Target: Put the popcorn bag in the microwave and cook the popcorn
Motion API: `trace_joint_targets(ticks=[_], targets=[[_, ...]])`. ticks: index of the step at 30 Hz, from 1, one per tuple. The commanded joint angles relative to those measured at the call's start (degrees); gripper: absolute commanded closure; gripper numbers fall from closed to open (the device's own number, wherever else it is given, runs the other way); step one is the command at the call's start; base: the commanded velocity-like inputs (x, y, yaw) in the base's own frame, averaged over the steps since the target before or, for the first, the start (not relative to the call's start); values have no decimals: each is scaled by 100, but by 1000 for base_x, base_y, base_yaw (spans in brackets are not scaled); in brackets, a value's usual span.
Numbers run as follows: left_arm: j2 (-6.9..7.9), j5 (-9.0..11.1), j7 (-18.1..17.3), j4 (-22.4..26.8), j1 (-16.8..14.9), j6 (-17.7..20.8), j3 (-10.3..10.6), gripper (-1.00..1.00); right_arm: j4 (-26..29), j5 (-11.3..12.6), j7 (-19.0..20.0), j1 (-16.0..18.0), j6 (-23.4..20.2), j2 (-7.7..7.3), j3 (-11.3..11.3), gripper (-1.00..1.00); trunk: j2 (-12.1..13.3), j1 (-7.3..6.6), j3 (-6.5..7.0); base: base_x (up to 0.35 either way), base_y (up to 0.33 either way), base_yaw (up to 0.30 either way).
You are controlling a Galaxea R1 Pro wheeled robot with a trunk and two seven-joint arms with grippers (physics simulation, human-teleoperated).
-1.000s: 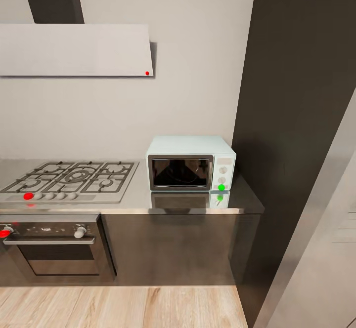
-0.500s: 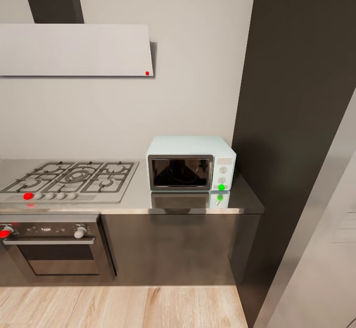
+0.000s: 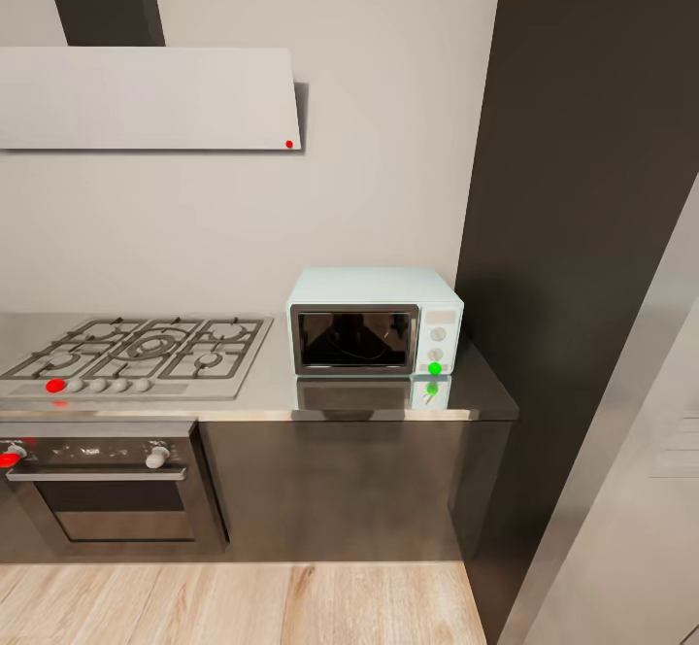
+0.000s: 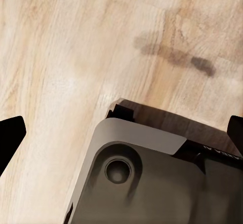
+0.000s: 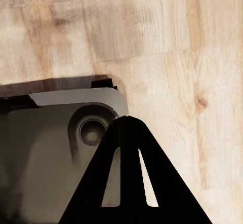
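Across dark steel countertop (image 3: 388, 402), closed pale-mint boxy microwave (image 3: 374, 320); left gripper (image 4: 122, 133) wide, empty; right gripper (image 5: 126, 125) pinched, empty; locate popcorn bag before reaching.

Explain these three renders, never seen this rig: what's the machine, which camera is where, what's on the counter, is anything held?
It is a simulated wheeled robot with two arms, each ending in a claw. The head camera looks at a kitchen: a pale mint-green box microwave, door shut, stands on the dark glossy countertop, right of a steel gas hob with an oven beneath. I cannot spot a popcorn bag. The two wrist cameras point down at the light wooden floor and the robot's grey base. The left claw has dark fingertips far apart with nothing between them. The right claw is shut to a point and holds nothing.
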State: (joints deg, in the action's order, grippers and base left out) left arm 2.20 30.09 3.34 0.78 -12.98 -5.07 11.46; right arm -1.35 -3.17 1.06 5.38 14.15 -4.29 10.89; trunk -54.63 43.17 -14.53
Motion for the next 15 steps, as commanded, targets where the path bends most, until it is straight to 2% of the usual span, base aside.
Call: trace_joint_targets(ticks=[1, 2, 3, 4, 5, 7, 10, 13, 15], targets=[[1, 41, 17, 1, -3, -11, 49, -100, -11, -49, 21, 7, 22, 92, 40, 100, -5, 0, -7, 0, 0, 0], [0, 41, 17, 1, -3, -11, 49, -100, -7, -57, 19, 10, -13, 210, 26, 100, -5, 0, -7, 0, 0, 0], [0, 41, 17, 1, -3, -11, 49, -100, -2, -50, 7, 11, -60, 244, 18, 100, -5, 0, -7, 0, 0, 0], [0, 44, 17, 1, -3, -11, 49, -100, 1, -58, 28, 9, -82, 179, 19, 100, -5, 0, -7, 0, 0, 0], [3, 46, 22, 1, -3, -11, 37, -100, -2, -60, 44, 9, -94, 53, 14, 100, -5, 0, -7, 0, 0, 0], [2, 47, 25, 7, -3, -6, 35, -100, -5, -61, 55, 9, -98, -60, 11, 100, -5, 0, -7, 0, 0, 0], [7, 42, 24, 10, -3, -7, 38, -100, -5, -61, 68, 7, -97, -104, -3, 100, -5, 0, -7, 0, 0, 0], [12, 34, 26, 4, -3, -11, 53, -100, -6, -61, 70, 7, -97, -104, -193, 100, -5, 0, -7, 0, 0, 0], [11, 26, 22, 6, -3, -11, 56, -100, -6, -61, 70, 7, -91, -100, -240, 100, -5, 0, -7, 0, 0, 0]])
